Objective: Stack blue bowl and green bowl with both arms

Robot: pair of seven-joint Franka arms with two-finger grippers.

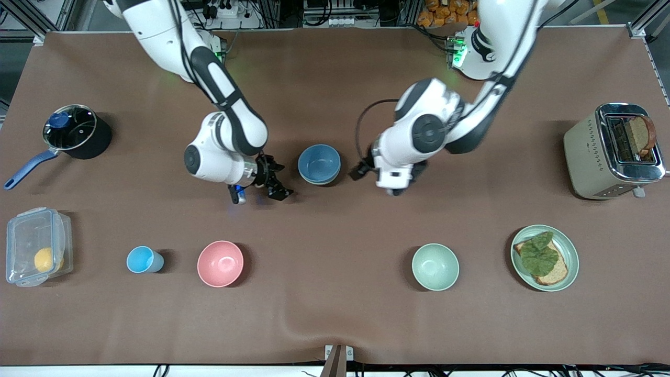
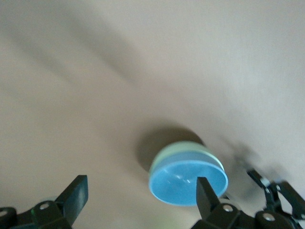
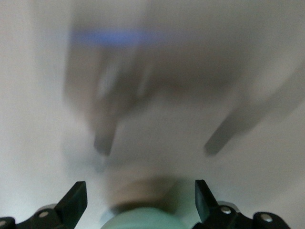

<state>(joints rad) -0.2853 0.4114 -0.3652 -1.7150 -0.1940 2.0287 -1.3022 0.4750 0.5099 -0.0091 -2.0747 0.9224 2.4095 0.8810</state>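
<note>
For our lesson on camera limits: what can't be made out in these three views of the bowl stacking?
Front view: green bowl nearly hidden under the blue bowl.
Front view: left gripper hidden by its own wrist.
Right wrist view: blurred; greenish shape cut off by the edge, unidentifiable.

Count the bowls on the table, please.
4. The blue bowl sits in the green bowl, between the open left gripper and right gripper. Nearer the camera: pink bowl toward the right arm's end, mint bowl toward the left arm's.
</note>
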